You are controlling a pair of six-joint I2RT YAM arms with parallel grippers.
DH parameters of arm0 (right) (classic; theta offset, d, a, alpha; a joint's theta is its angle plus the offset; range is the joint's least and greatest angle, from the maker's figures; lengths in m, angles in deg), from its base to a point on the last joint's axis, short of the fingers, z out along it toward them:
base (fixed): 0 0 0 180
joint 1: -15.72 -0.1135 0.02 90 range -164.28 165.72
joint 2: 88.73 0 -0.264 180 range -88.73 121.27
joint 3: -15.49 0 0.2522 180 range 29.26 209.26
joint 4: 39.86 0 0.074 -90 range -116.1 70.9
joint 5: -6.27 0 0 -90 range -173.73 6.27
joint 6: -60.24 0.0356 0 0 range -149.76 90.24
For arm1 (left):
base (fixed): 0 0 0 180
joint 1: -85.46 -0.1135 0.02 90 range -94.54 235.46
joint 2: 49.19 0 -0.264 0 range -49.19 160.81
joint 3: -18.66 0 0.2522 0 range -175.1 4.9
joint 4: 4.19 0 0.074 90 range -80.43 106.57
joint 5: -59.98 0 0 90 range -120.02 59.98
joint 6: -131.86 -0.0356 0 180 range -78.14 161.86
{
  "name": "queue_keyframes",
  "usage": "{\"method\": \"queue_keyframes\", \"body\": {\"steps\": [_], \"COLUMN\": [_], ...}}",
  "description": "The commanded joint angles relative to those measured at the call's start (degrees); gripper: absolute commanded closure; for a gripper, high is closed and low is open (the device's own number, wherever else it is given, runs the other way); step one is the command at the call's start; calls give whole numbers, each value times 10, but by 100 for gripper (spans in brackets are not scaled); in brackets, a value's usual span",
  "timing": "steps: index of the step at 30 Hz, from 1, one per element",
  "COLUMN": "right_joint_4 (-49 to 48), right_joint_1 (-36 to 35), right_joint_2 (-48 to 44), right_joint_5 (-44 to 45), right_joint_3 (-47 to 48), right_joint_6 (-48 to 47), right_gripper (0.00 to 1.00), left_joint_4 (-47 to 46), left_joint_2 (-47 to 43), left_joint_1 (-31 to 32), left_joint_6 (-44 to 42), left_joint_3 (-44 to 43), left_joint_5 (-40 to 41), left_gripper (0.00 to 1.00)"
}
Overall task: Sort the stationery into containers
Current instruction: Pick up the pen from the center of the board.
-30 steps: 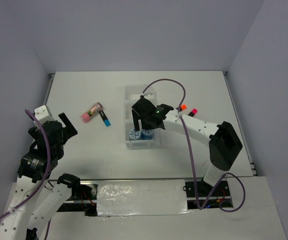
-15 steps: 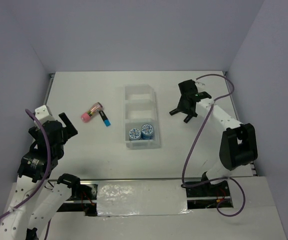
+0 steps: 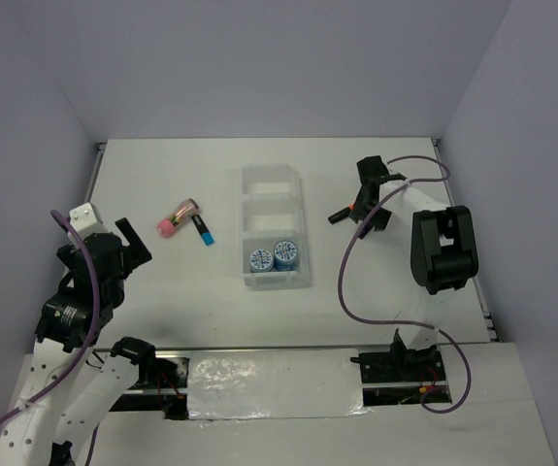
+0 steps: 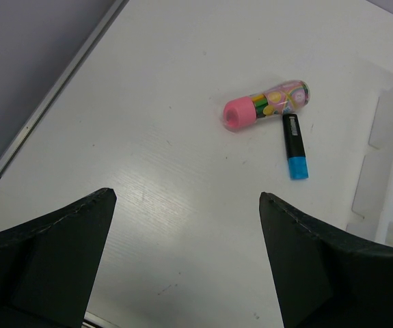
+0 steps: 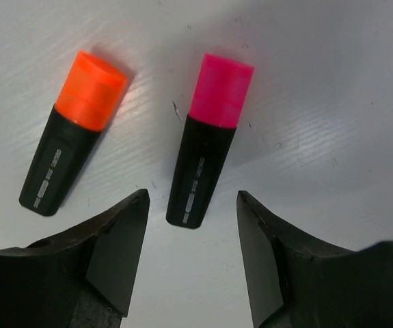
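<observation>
The clear tray [image 3: 244, 209] lies mid-table, with two blue-and-white rolls [image 3: 272, 256] in its nearest compartment. Left of it lie the pink tube [image 3: 178, 217] [image 4: 264, 104] and the blue-capped marker [image 3: 204, 231] [image 4: 295, 146]. My left gripper [image 3: 128, 248] [image 4: 186, 197] hangs wide open well short of them, holding nothing. To the right of the tray, my right gripper [image 3: 358, 216] [image 5: 192, 195] is down over the orange-capped marker [image 5: 73, 130] and the pink-capped marker [image 5: 210, 137]. Its jaws are partly open on either side of the pink marker's black end, not touching it.
The tray's edge [image 4: 387, 171] shows at the right of the left wrist view. The table's left rail [image 3: 94, 180] and right rail [image 3: 448, 184] bound the surface, with grey walls behind. A purple cable [image 3: 356, 262] loops off the right arm.
My right arm swung from over the tray's near compartment to the right side of the table, came down over the orange and pink markers, and narrowed its jaws. The left arm stayed still.
</observation>
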Motion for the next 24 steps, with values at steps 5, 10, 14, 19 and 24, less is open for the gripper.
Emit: {"method": "queue_keyframes", "body": {"steps": [5,10,14,19,24], "right_joint_4": [-28,-15,-18,-27,-54], "right_joint_1": [30,50,53,37,-30], "right_joint_2": [55,67,65,-5,-86], "right_joint_5": [-28,-54,-75,-63,-80], "right_joint_3": [37,48,47,29,71], "right_joint_6": [-20,-26,-31,-42,-120], "right_gripper": [39,56,75,81,80], "left_joint_4": [-29,-28,-28,-30,-31], "left_joint_2": [3,5,1,-1,5], "left_joint_1": [-4,-4,-4,-4,-4], "left_joint_6": [-15,-15,-14,-16,-18], "left_joint_3": [-7,-7,-7,-6,-6], "left_joint_5": [-4,-4,-3,-6,-9], "left_gripper": [1,1,1,1,1]}}
